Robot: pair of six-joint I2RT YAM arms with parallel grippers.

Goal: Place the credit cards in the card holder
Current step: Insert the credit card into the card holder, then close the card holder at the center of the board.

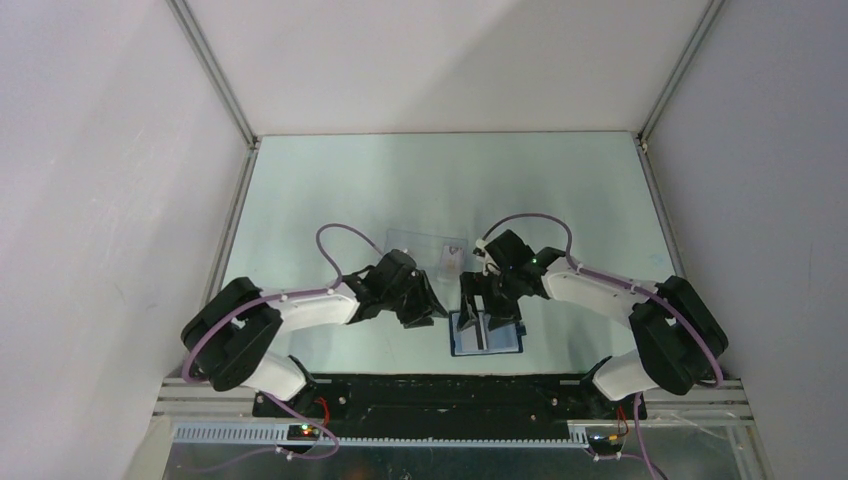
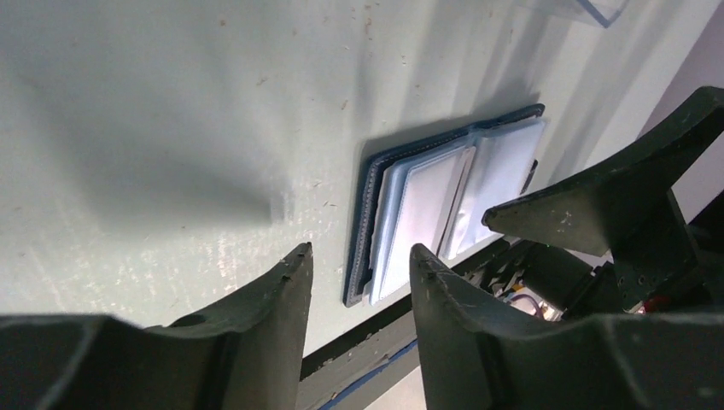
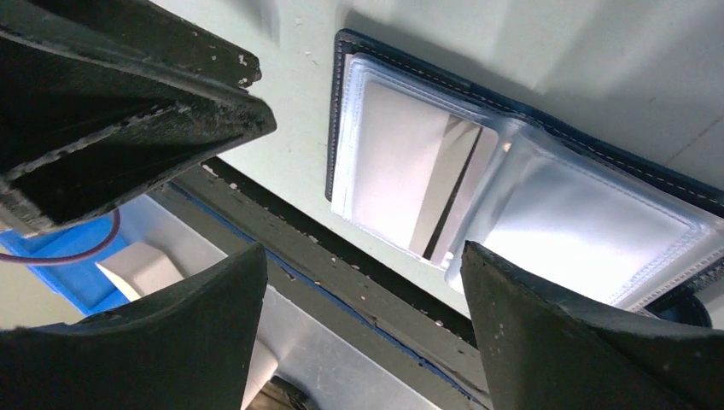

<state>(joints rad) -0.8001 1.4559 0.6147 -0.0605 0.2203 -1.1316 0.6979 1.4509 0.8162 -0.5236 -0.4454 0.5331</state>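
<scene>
The card holder [image 1: 487, 337] lies open near the table's front edge, navy outside with pale blue clear sleeves inside. It also shows in the left wrist view [image 2: 444, 205] and the right wrist view [image 3: 529, 213]. A see-through plastic tray with a pale card in it lies behind it; a corner shows in the left wrist view [image 2: 589, 7]. My left gripper [image 1: 425, 308] [image 2: 360, 256] is open and empty just left of the holder. My right gripper [image 1: 485, 305] [image 3: 363, 256] is open and empty above the holder's back half.
The black front rail of the table [image 1: 450, 385] runs right below the holder. The two grippers are close together; the right finger [image 2: 615, 196] shows in the left wrist view, and the left gripper [image 3: 128, 94] in the right wrist view. White walls enclose the table.
</scene>
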